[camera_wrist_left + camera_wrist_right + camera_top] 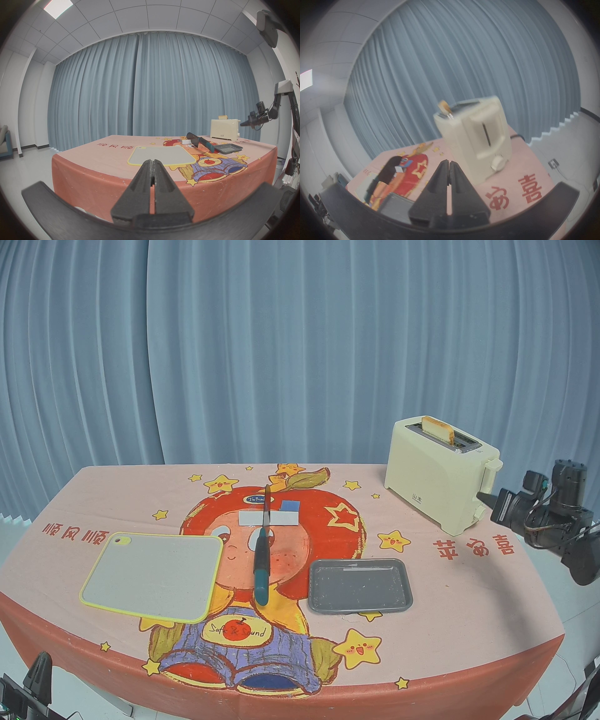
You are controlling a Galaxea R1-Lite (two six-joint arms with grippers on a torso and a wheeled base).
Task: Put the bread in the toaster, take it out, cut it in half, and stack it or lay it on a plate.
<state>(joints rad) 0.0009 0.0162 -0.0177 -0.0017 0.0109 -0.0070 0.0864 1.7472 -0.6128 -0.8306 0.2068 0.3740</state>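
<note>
The toast [437, 429] sticks up from the toaster [431, 484], just past the right pincer [450, 167], which is pressed closed and empty. It looks light and crumbly (pinch its top edge softly).

Open air above the toaster [440, 474]; bread [437, 429] juts from its slot, seemingly unobstructed.

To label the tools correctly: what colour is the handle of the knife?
Teal, darker toward the blade; the knife handle shows best in the head view.
</note>
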